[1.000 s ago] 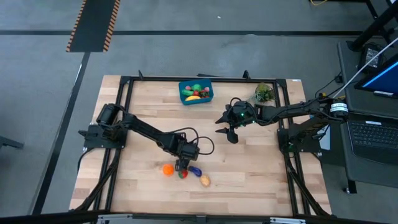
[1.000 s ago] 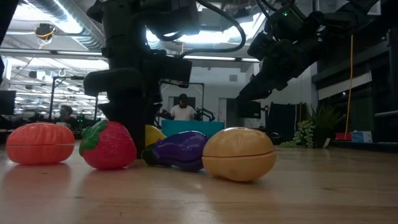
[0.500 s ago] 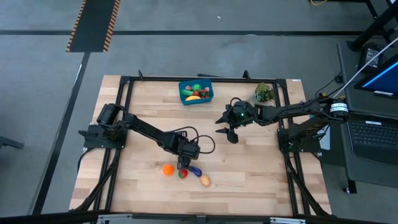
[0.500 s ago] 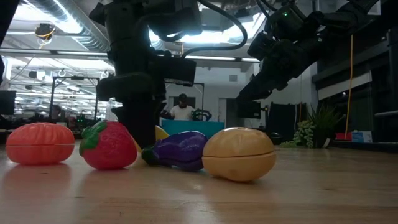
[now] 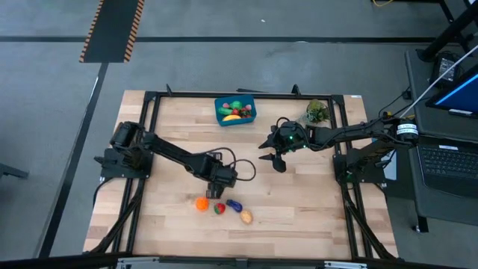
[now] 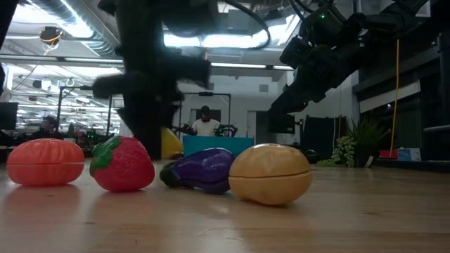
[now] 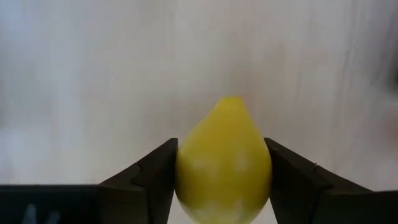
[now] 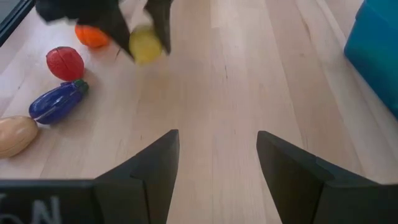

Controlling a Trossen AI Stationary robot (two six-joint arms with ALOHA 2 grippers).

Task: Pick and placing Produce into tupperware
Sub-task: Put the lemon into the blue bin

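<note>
Lemon (image 7: 224, 160) sat clamped between the left gripper (image 5: 218, 184) fingers above the table (image 5: 299, 217), well short of the blue tupperware (image 5: 235, 110), and its rounded skin could slip free in transit, while the right gripper (image 8: 217, 163) hung empty, jaws spread.

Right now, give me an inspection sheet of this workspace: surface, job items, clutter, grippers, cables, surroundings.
Surface: wooden table, inside a black frame.
Job's things: blue tupperware at the far edge, several produce pieces inside. Orange, strawberry, eggplant and potato in a row near the front edge.
Clutter: leafy plant sprig at the far right.
Grippers: left gripper shut on a lemon, lifted off the table. Right gripper open, empty, above the table's right of centre.
Cables: black loops on the left arm's wrist.
Surroundings: laptop to the right; person in the room beyond.
</note>
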